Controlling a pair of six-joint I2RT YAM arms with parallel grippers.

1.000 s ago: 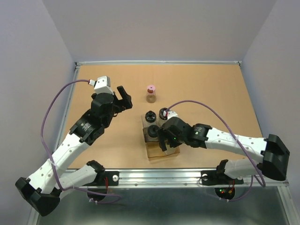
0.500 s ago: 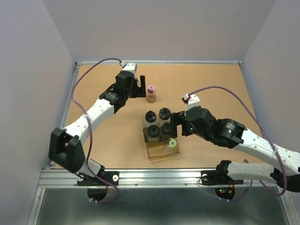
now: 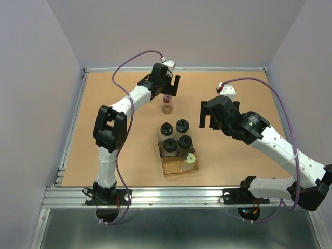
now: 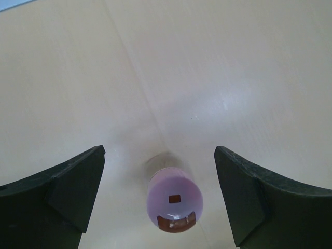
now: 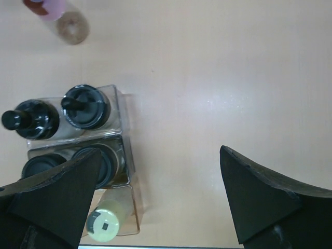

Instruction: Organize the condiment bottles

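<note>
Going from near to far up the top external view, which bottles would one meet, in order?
The yellow-green-capped bottle → nearer black-capped pair → farther black-capped pair → pink-capped bottle.

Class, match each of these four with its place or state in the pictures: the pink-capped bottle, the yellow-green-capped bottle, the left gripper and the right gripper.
Column 1
1. pink-capped bottle
2. yellow-green-capped bottle
3. left gripper
4. right gripper

Column 2
A. open, right of the tray, holding nothing
B. in the tray's near end
C. open, lined up over a bottle
D. standing alone on the table, beyond the tray

Pairs: 1-D, 2-B, 3-C, 4-A
</note>
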